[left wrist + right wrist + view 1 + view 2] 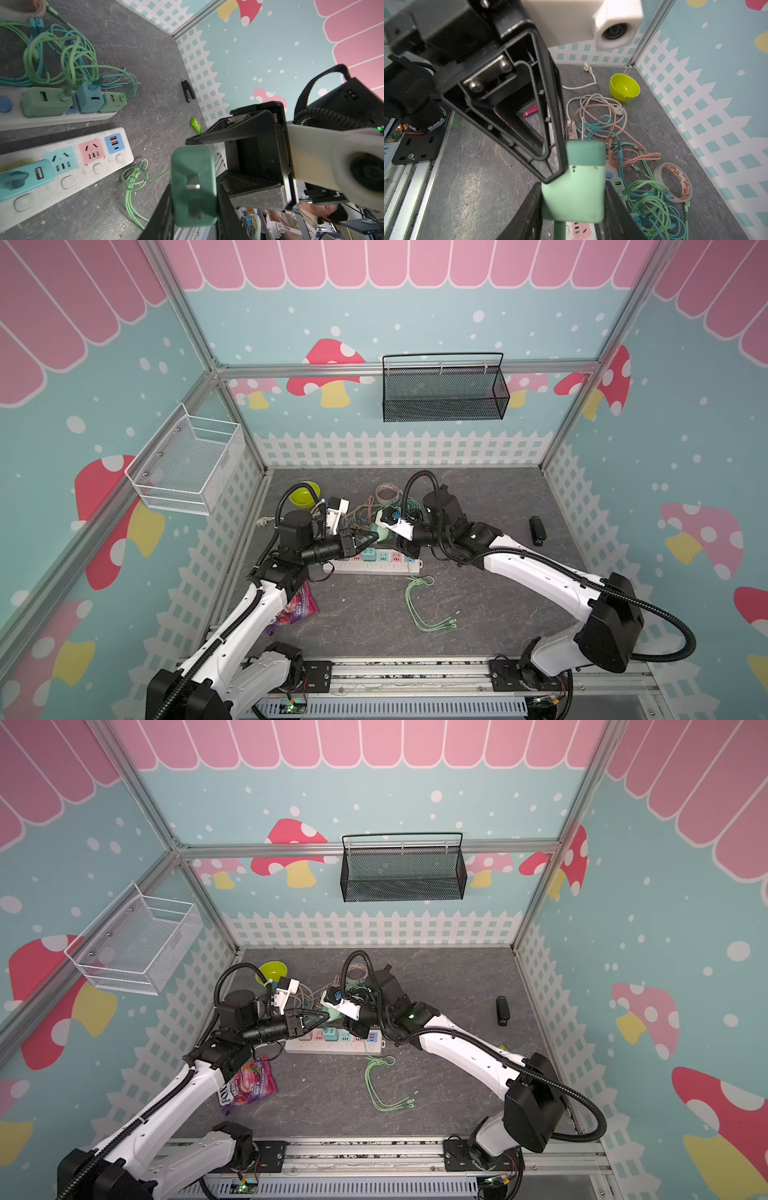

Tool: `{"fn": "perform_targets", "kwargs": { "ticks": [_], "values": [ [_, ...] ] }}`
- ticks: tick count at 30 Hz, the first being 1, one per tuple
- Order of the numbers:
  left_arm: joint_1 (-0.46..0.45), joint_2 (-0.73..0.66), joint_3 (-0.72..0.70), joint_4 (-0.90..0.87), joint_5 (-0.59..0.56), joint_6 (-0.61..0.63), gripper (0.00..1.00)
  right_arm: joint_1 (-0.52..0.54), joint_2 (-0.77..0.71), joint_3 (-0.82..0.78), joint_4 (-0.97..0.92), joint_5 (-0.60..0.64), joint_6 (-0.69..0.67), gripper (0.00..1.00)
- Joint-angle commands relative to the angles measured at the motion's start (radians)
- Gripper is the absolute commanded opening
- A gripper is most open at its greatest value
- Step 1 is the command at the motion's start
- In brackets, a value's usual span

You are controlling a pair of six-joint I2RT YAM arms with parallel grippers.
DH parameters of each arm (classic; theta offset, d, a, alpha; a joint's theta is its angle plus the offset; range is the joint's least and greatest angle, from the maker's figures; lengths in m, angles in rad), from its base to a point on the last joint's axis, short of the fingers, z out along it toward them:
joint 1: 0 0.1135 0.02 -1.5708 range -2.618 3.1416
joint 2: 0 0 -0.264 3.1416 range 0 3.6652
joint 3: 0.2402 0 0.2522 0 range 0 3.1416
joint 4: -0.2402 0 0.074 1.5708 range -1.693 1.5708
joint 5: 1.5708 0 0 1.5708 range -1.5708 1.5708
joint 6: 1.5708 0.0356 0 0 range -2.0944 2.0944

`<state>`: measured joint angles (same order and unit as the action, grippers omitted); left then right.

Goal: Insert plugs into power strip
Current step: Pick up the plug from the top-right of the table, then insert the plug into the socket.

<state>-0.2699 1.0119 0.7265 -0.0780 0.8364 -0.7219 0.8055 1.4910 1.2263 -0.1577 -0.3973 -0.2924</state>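
Observation:
A mint green plug (382,534) (335,1016) hangs in the air over the white power strip (376,567) (332,1047), held from both sides. My left gripper (194,209) is shut on it, and its prongs face the left wrist camera. My right gripper (574,207) is shut on the same plug (574,187), whose green cable hangs below. One teal plug (25,176) sits in the near strip (116,164), next to bare teal and pink sockets. A second strip (62,121) behind carries three green and teal plugs.
Tangled green, teal, pink and white cables (612,133) lie behind the strips. A lime bowl (304,494) and tape roll (387,491) sit further back. A loose green cable (419,605), a candy bag (249,1085) and a black stapler (536,530) lie on the grey floor.

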Motion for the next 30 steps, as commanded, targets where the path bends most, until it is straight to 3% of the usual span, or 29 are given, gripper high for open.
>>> {"fn": "perform_targets", "kwargs": {
  "ticks": [1,9,14,22,30],
  "values": [
    [-0.005,0.0,0.024,0.014,0.007,0.019,0.19,0.009,0.012,0.01,-0.011,0.003,-0.011,0.41],
    [-0.005,0.001,0.016,0.015,-0.017,0.034,0.07,-0.007,-0.094,-0.074,0.073,0.009,0.087,0.57],
    [-0.004,0.003,0.004,0.048,-0.041,0.033,0.01,-0.051,-0.17,-0.128,0.123,-0.097,0.191,0.62],
    [-0.004,-0.004,-0.027,0.17,-0.075,-0.006,0.0,-0.062,-0.287,-0.305,0.337,-0.294,0.437,0.66],
    [-0.005,-0.009,-0.106,0.449,-0.023,-0.129,0.0,-0.063,-0.272,-0.48,0.657,-0.302,0.718,0.69]
  ]
}}
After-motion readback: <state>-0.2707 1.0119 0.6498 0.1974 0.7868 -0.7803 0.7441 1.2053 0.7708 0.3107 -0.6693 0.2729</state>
